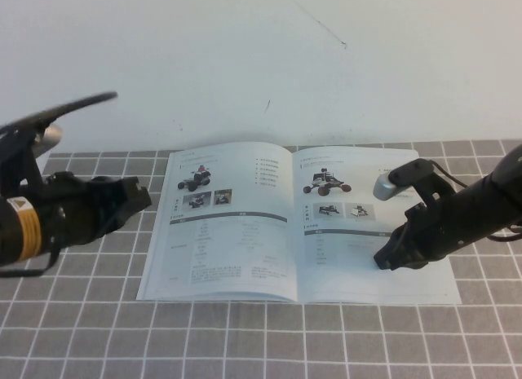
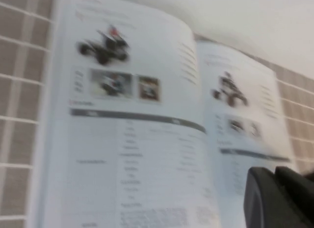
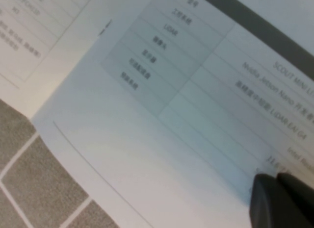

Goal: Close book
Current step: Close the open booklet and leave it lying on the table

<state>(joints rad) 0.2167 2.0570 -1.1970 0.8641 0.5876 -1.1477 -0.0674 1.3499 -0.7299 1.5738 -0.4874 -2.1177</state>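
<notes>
White wall behind, we see the checked bench (image 1: 81,330) carrying the book (image 1: 236,232), which lies wide open and flat at the bench's middle, toward its back edge. No page is lifted, so we judge the whole closing is left to do. Our left gripper (image 1: 139,201) hovers beside the book's left edge, fingers clenched on nothing. Our right gripper (image 1: 385,259) is low on the right page, fingers pinched together and holding nothing.
</notes>
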